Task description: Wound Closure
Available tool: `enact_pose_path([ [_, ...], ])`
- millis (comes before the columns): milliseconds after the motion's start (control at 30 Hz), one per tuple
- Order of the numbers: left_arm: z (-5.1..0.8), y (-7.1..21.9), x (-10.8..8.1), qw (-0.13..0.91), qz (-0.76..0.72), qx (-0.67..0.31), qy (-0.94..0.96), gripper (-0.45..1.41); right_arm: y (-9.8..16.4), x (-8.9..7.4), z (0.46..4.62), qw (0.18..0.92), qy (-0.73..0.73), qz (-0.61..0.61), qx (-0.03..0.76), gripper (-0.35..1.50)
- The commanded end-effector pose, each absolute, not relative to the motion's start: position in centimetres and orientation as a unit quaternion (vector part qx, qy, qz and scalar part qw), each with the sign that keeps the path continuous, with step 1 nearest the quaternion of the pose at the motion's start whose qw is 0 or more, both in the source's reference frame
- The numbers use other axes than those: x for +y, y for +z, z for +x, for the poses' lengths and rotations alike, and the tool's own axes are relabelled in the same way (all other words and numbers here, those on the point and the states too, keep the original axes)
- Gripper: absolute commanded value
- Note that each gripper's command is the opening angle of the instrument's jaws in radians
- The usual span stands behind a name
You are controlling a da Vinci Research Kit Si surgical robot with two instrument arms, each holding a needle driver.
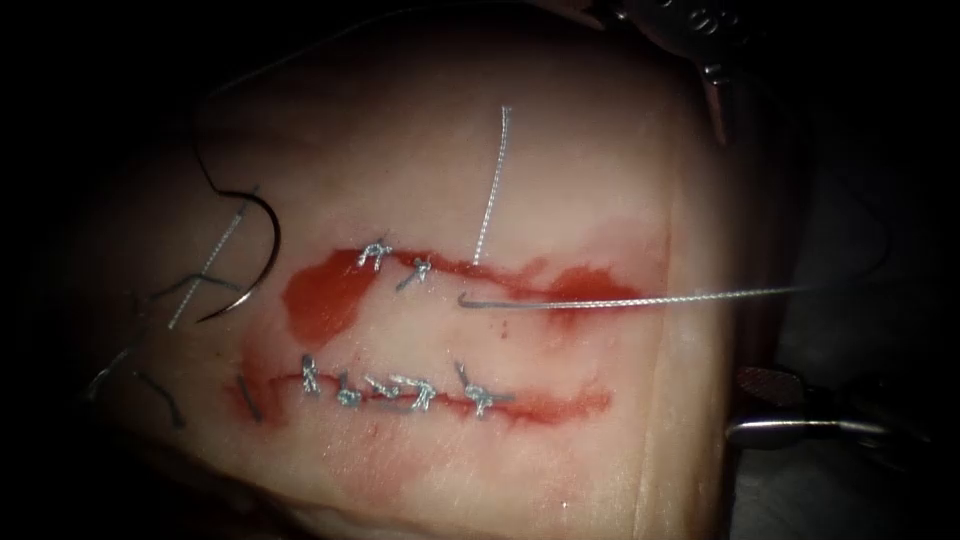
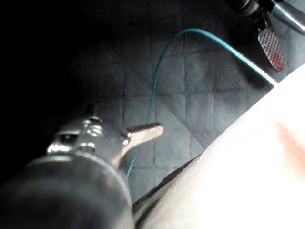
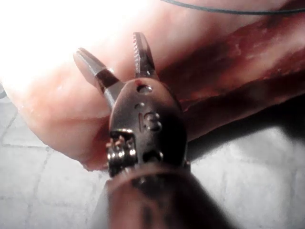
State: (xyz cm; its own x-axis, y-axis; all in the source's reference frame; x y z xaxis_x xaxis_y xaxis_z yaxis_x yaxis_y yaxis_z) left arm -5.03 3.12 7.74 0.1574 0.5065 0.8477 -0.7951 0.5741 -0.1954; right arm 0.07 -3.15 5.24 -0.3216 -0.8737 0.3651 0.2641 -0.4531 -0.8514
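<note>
Stitches of grey knotted thread (image 1: 400,392) sit in a row along the nearer red cut (image 1: 540,405), which runs across the pale pork-belly tissue (image 1: 560,160) at about 6 o'clock in the endoscope view. At 4 o'clock, just off the tissue's right edge, the right arm's steel end effector (image 1: 740,408) is released, its two jaws spread apart and grasping nothing. Its own camera shows the jaws parted against the rim of the tissue.

Past it lies the farther cut (image 1: 480,270), with two more knots at its left end and a pool of red fluid (image 1: 325,300) beside them. A long grey strand of thread (image 1: 600,300) lies along this cut and trails off toward 3 o'clock. A short cut end of thread (image 1: 492,180) points toward 12.

At 9 o'clock, left of both cuts, the dark curved needle (image 1: 262,250) rests on top of the tissue, held by neither tool, with loose thread ends (image 1: 150,340) near it.

Farthest off, at 1 o'clock, hangs the left arm's end effector (image 1: 712,80); whether it is released or clenched I cannot tell. It hangs over the grey quilted surface (image 2: 200,95).
</note>
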Motion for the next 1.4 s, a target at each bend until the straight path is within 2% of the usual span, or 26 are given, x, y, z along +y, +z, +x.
enact_pose_path([
  [33,-5.11,7.82,3.11,0.733,0.153,-0.488,0.448,0.56,5.32,-3.20,0.14,0.387,-0.733,-0.436,0.349,1.25],
  [467,-5.60,8.15,2.58,0.649,0.109,-0.546,0.518,0.51,5.37,-3.26,0.19,0.388,-0.733,-0.438,0.347,1.23],
  [633,-5.76,8.24,2.62,0.649,0.069,-0.588,0.478,0.51,5.38,-3.28,0.21,0.387,-0.734,-0.438,0.346,1.23],
  [867,-5.97,8.37,2.63,0.662,0.077,-0.585,0.462,0.49,5.37,-3.30,0.23,0.387,-0.734,-0.439,0.345,1.21],
  [967,-6.06,8.44,2.56,0.673,0.091,-0.589,0.439,0.39,5.37,-3.30,0.23,0.387,-0.734,-0.439,0.345,1.21],
  [1000,-6.08,8.48,2.51,0.682,0.109,-0.594,0.413,0.19,5.37,-3.31,0.23,0.387,-0.734,-0.439,0.345,1.21],
  [1033,-6.08,8.48,2.51,0.682,0.109,-0.594,0.413,0.19,5.37,-3.31,0.23,0.387,-0.734,-0.439,0.345,1.21],
  [1100,-6.09,8.51,2.46,0.691,0.131,-0.601,0.380,-0.20,5.37,-3.31,0.23,0.387,-0.734,-0.439,0.345,1.21],
  [1167,-6.10,8.52,2.44,0.702,0.154,-0.599,0.354,-0.45,5.37,-3.31,0.23,0.387,-0.734,-0.439,0.345,1.21],
  [1333,-5.96,8.50,2.55,0.766,0.223,-0.543,0.264,-0.45,5.32,-3.28,0.21,0.387,-0.733,-0.437,0.348,1.20],
  [1400,-5.70,8.39,2.69,0.805,0.229,-0.514,0.189,-0.45,5.16,-3.05,0.14,0.415,-0.726,-0.439,0.329,1.03],
])
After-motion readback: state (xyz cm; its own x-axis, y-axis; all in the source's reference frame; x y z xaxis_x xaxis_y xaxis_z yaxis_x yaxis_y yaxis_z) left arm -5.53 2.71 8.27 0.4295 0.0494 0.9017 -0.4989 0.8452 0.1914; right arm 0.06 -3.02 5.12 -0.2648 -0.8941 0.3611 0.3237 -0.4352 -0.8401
